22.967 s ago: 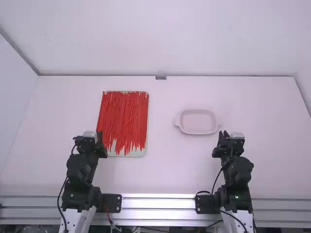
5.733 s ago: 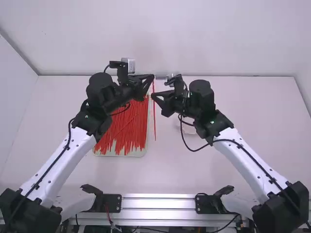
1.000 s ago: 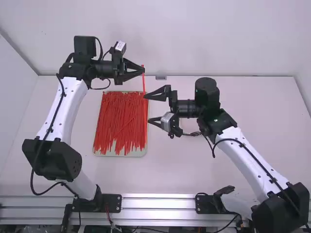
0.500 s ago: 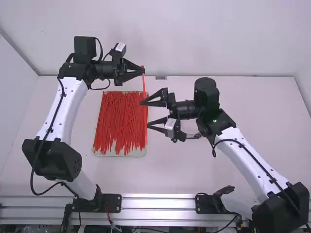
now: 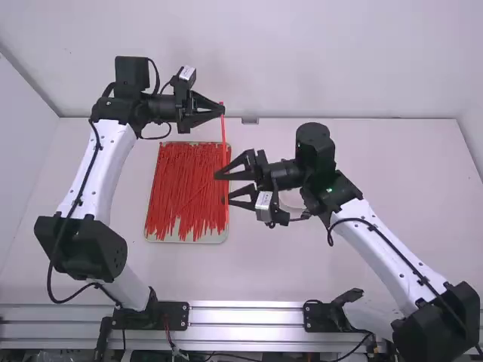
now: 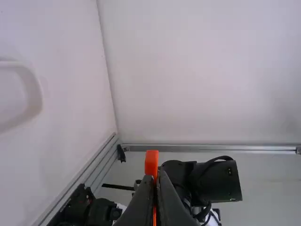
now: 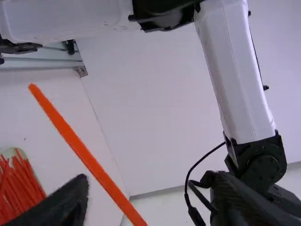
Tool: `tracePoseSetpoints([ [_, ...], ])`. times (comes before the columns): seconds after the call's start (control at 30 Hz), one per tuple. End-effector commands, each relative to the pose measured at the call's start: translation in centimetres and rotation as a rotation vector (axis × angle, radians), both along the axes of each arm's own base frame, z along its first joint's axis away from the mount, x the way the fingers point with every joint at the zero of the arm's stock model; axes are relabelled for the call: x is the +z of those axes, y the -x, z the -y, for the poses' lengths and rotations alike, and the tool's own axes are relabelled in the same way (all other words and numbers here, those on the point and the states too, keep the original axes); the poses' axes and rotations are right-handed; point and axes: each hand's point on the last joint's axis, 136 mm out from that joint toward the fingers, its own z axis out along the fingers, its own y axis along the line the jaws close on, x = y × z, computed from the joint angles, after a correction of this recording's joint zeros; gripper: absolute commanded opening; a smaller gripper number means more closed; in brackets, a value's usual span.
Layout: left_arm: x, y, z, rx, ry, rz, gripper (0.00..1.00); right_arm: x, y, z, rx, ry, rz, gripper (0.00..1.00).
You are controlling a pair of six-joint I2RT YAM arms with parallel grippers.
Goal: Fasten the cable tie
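One red cable tie [image 5: 223, 124], held up in the air!

Up top, the left tool [image 5: 219, 110] is clamped tight on the tie near its upper end, and the strip hangs straight down over the far right corner of the tray [image 5: 189, 240]. Lower down, the right tool [image 5: 225, 186] has its fingers spread wide. From its wrist camera the strip runs through the gap between them, and contact with either finger can't be made out. Underneath, the tray sits on the white counter [image 5: 392, 166], loaded with a thick pile of spare ties [image 5: 189, 188].
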Motion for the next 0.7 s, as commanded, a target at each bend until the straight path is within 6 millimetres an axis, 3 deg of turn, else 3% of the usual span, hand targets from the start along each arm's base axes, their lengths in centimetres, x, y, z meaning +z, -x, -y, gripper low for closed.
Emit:
tracePoseSetpoints([
  [0.0, 0.7, 0.0, -0.3, -0.010, 0.012, 0.022, 0.03, 1.2, 0.4, 0.1, 0.032, -0.020, 0.024, 0.64],
  [0.07, 0.7, 0.0, -0.3, -0.011, 0.014, 0.021, 0.02, 1.2, 0.3, 0.3, 0.025, -0.020, 0.023, 0.59],
  [0.1, 0.7, 0.0, -0.4, -0.009, 0.014, 0.022, 0.02, 1.2, 0.2, 0.4, 0.025, -0.021, 0.023, 0.48],
  [0.17, 0.7, -0.1, -0.7, 0.000, 0.014, 0.021, 0.02, 1.3, 0.5, 0.5, 0.043, -0.021, 0.012, 0.40],
  [0.67, 0.2, -1.0, -1.0, 0.050, -0.014, 0.004, 0.02, 1.3, 0.3, 0.6, 0.035, -0.021, 0.014, 0.26],
])
